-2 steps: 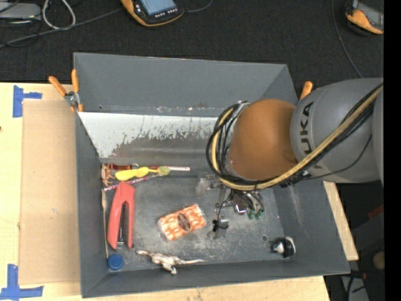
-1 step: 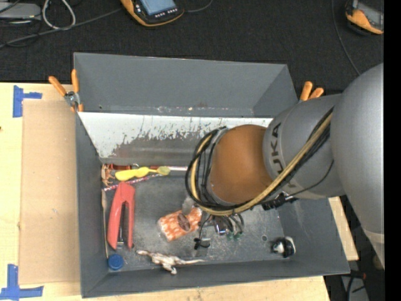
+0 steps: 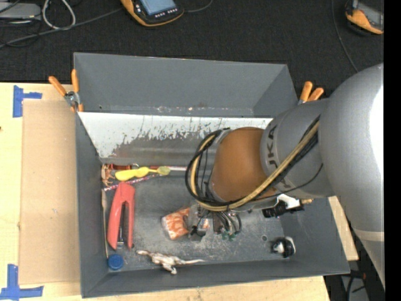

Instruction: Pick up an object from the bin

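My gripper [image 3: 216,229] reaches down under the arm's orange cover to the bin floor, right of centre. It stands open, with nothing visible between its fingers. Its left fingertip [image 3: 200,229] is right beside a crumpled orange packet [image 3: 175,224], which lies just to the left and touches or nearly touches it. A beige lizard-shaped toy [image 3: 166,260] lies on the floor in front of the packet. A small black-and-white thing [image 3: 283,248] lies to the gripper's right.
A red stapler lies along the left wall, with a blue cap [image 3: 114,263] at its near end. A yellow stick-like thing [image 3: 141,173] lies at the back left. The arm covers the bin's right half.
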Action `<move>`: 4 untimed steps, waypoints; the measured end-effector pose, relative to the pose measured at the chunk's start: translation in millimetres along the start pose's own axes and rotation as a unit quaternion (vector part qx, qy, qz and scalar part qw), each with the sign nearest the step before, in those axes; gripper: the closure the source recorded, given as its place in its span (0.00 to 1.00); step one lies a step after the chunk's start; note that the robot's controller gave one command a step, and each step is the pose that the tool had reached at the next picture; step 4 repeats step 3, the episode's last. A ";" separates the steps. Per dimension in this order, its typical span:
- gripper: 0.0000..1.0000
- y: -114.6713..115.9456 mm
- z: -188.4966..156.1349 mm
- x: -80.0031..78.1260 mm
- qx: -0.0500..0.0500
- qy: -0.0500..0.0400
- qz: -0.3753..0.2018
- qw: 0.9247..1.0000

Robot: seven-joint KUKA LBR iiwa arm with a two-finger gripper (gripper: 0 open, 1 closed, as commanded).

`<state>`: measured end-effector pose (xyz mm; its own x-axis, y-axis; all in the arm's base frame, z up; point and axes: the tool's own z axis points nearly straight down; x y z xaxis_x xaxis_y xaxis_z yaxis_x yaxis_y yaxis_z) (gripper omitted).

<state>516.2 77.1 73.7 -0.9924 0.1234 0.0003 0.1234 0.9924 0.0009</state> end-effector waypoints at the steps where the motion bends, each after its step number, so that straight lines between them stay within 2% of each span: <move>1: 1.00 0.0 0.0 0.0 0.000 0.000 0.000 1.000; 2: 1.00 2.2 -68.3 -0.3 0.001 0.003 0.012 1.000; 3: 1.00 9.8 -151.9 -14.2 0.001 0.004 0.011 1.000; 4: 1.00 9.8 -151.9 -14.2 0.001 0.004 0.011 1.000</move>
